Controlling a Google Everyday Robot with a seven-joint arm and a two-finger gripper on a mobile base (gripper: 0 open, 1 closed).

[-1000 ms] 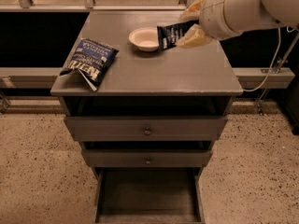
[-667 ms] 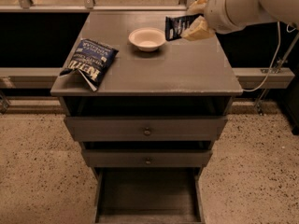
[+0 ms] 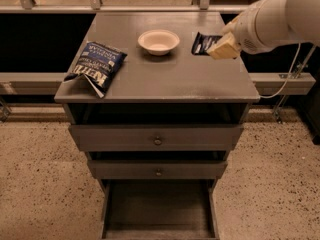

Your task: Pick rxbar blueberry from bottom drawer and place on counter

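Observation:
The rxbar blueberry (image 3: 204,43), a small dark navy wrapper with white print, is at the back right of the counter (image 3: 175,81), well above its top. My gripper (image 3: 217,47) reaches in from the right with tan fingers (image 3: 225,46) and is shut on the bar's right end. The white arm fills the upper right corner. The bottom drawer (image 3: 112,209) stands pulled open at the foot of the cabinet, and its inside looks empty.
A white bowl (image 3: 158,41) sits at the counter's back middle, just left of the bar. A blue-and-white chip bag (image 3: 95,66) lies at the counter's left edge. Two shallower drawers with knobs (image 3: 157,140) (image 3: 158,172) are shut. A cable (image 3: 287,74) hangs at the right.
My gripper has carried the bar to the right, away from the bowl, and lower toward the counter's back right part. The bowl and chip bag have not moved.

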